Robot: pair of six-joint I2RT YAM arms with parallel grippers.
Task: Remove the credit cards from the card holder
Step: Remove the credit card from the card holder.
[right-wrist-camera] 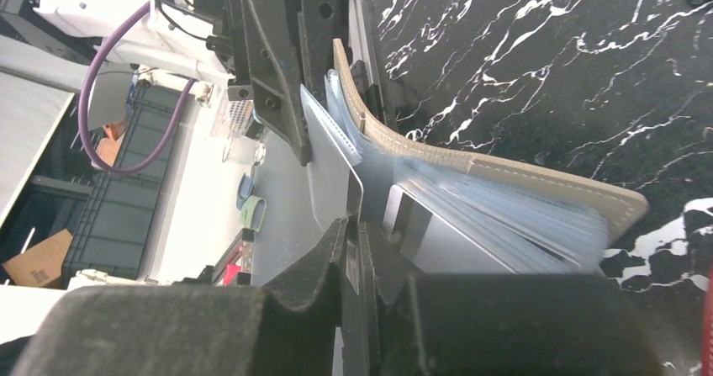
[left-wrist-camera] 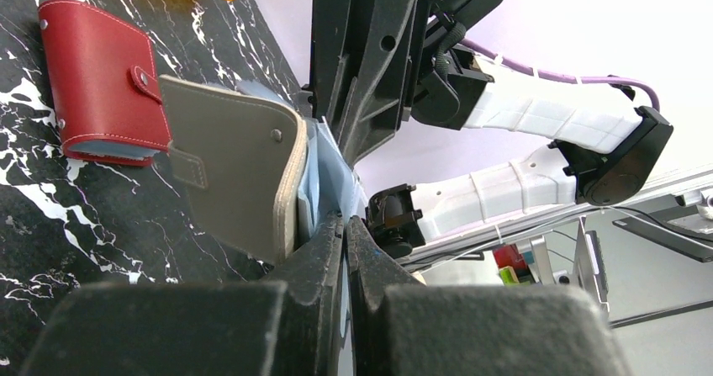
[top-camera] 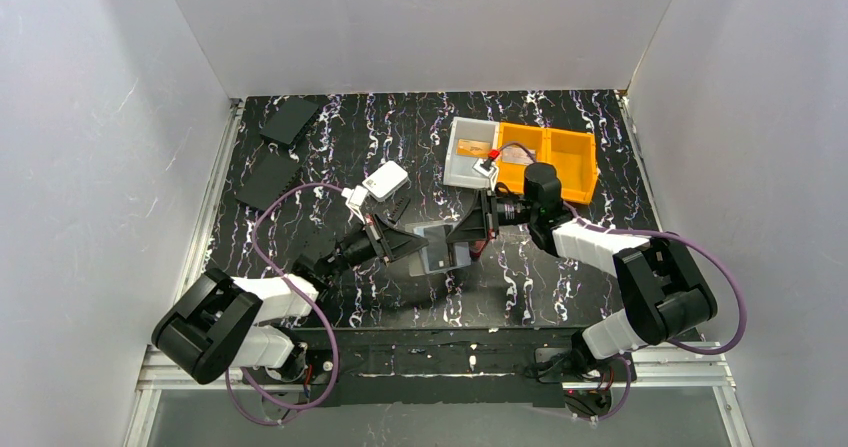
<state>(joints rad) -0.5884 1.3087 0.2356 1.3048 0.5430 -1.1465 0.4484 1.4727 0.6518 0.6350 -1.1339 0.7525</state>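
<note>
The grey-taupe card holder (top-camera: pixel 437 247) hangs open above the table between my two grippers, its clear sleeves fanned out. My left gripper (left-wrist-camera: pixel 345 220) is shut on a pale blue-clear sleeve beside the holder's cover (left-wrist-camera: pixel 235 166). From the other side my right gripper (right-wrist-camera: pixel 355 223) pinches the edge of a thin silvery-grey card (right-wrist-camera: pixel 332 174) that stands out of the card holder (right-wrist-camera: pixel 504 178). In the top view both grippers (top-camera: pixel 400 242) (top-camera: pixel 470 229) meet at the holder. An orange-brown card (top-camera: pixel 468 148) lies in the grey bin. The black card is not visible.
A red wallet (left-wrist-camera: pixel 101 82) lies on the table just to the right of the holder. A grey bin (top-camera: pixel 455 172) and an orange bin (top-camera: pixel 560 157) stand at the back right. A small white box (top-camera: pixel 386 180) and two black flat panels (top-camera: pixel 290 120) (top-camera: pixel 268 179) lie to the left.
</note>
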